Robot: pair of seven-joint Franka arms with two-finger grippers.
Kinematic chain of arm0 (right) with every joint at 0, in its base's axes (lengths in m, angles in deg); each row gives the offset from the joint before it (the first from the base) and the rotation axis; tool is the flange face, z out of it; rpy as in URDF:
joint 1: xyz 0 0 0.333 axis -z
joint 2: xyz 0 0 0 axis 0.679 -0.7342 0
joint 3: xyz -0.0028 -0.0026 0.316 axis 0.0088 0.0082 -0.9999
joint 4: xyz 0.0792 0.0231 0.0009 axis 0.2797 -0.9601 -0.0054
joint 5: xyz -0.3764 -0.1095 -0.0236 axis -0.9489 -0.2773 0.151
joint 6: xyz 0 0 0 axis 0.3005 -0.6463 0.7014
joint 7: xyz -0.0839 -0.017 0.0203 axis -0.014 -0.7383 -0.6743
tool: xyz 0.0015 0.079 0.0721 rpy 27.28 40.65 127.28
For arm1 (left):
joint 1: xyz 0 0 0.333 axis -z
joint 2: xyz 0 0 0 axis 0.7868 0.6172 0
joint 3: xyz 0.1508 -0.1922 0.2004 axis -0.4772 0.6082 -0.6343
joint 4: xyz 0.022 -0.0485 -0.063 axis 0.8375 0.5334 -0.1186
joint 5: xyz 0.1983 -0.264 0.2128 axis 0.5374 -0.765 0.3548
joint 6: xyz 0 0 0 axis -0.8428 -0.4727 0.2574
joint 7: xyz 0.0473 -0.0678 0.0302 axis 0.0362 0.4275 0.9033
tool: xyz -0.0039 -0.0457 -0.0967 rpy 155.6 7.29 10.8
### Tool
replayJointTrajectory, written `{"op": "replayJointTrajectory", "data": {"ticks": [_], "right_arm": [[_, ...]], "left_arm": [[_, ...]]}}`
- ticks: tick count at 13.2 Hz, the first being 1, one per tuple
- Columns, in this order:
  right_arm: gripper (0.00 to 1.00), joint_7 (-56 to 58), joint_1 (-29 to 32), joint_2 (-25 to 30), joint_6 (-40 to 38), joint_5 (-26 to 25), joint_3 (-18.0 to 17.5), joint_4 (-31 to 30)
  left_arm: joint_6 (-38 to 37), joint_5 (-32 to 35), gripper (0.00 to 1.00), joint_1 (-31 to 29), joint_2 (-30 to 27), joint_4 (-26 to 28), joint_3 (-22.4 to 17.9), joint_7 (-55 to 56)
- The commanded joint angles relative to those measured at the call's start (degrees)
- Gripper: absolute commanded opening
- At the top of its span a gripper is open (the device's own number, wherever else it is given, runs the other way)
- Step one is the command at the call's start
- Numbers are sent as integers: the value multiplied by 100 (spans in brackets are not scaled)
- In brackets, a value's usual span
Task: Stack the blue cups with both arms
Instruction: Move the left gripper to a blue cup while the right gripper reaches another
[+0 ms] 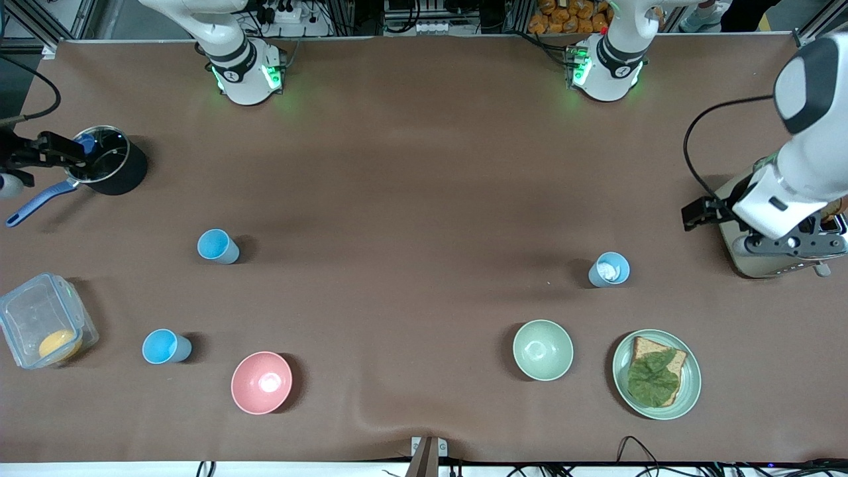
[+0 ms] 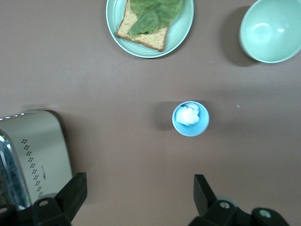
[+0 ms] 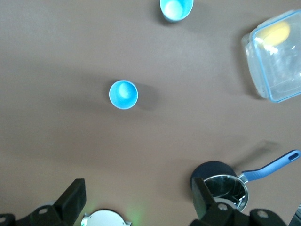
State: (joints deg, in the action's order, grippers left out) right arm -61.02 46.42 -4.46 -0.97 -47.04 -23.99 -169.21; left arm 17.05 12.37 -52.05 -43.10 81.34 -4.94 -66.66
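Note:
Three blue cups stand upright and apart on the brown table. One (image 1: 217, 246) (image 3: 123, 94) is toward the right arm's end, and another (image 1: 165, 346) (image 3: 176, 8) is nearer the front camera. The third (image 1: 609, 269) (image 2: 190, 118), with something white inside, is toward the left arm's end. My left gripper (image 1: 695, 215) (image 2: 138, 193) hangs open and empty in the air beside the toaster. My right gripper (image 1: 59, 147) (image 3: 136, 197) hangs open and empty up by the black pot. Neither touches a cup.
A black pot (image 1: 109, 169) with a blue handle and a clear box (image 1: 43, 328) sit at the right arm's end. A pink bowl (image 1: 262, 382), a pale green bowl (image 1: 542, 349), a plate (image 1: 623, 364) of bread with lettuce and a toaster (image 1: 775, 265) are also here.

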Motion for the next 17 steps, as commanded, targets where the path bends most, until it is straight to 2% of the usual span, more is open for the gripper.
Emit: {"op": "replayJointTrajectory", "data": {"ticks": [1,3,6,8,13,14,17], "right_arm": [[100,233,318,-264,-98,-75,-69,133],[100,663,459,-501,-45,-23,-69,115],[100,655,442,-862,567,12,-69,-181],[100,647,390,-907,1646,12,-69,-961],[100,-98,-57,-1038,5038,12,-87,-3176],[100,-318,-206,-1030,5375,12,-78,-3450],[100,-864,-340,-1231,5589,12,-78,-3708]], "left_arm": [[1053,54,100,-45,-77,875,42,-96],[1872,54,100,-98,115,1343,42,-96],[2295,54,100,-72,599,1371,42,-52],[2368,89,100,-28,863,1345,42,-61],[2666,36,100,-37,1267,1397,103,-61],[2823,36,100,-37,1320,1441,147,-61],[3158,-42,100,-28,1548,1450,235,-52]]}}
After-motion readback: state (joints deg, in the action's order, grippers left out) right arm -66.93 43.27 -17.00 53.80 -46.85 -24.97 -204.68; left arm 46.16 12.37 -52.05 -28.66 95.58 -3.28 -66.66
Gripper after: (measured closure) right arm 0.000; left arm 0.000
